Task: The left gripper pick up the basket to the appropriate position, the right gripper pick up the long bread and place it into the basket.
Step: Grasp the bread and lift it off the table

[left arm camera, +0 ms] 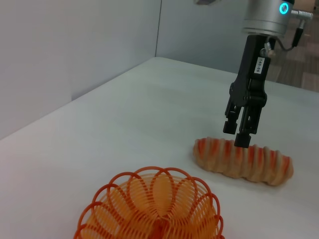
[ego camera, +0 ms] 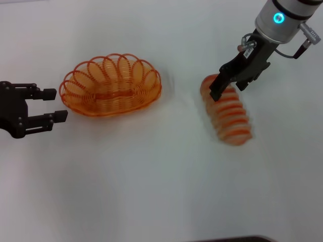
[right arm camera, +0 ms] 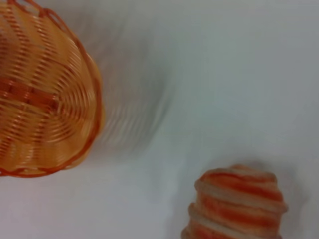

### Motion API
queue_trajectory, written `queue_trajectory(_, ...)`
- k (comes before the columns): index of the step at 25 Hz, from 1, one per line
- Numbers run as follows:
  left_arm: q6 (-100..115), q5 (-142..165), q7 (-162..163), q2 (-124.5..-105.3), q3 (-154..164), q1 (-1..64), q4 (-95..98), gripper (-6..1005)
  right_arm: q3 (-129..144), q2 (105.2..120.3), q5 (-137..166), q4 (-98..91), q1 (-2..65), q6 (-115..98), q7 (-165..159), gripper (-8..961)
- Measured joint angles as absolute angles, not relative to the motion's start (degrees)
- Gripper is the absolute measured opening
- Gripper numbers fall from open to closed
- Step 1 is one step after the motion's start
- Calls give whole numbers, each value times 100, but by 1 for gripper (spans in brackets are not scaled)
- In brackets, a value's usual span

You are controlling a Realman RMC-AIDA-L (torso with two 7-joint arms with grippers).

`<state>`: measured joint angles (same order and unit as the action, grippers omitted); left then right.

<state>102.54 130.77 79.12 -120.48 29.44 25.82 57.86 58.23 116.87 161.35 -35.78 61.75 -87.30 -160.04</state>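
Head view: left gripper (ego camera: 55, 105) sits on the table's (ego camera: 151, 191) left side, fingers spread, just beside the basket's (ego camera: 110, 85) end, not touching. Long bread (ego camera: 227, 112) lies on the table to the right, well apart from the basket. Right gripper (ego camera: 225, 83) over the bread's far end, fingers apart.

Left wrist view: right gripper (left arm camera: 238, 132) points down, tips at or just above the bread (left arm camera: 242, 160); contact unclear. Basket (left arm camera: 154, 206) empty, upright.

Right wrist view: basket (right arm camera: 42, 94) and bread end (right arm camera: 237, 206) apart on the table.
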Motion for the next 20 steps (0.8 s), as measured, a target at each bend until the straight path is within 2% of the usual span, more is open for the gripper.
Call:
queue_trajectory(8, 10243, 13078, 7905, -12059, 2954, 2566, 5783, 567, 5884, 11850, 16429, -3561, 6236, -8621, -15969, 820)
queue_trajectory(20, 10239, 13090, 7884, -12080, 2941, 2546, 5774, 566, 6234, 11926, 16445, -3432, 6317, -8462, -15986, 819)
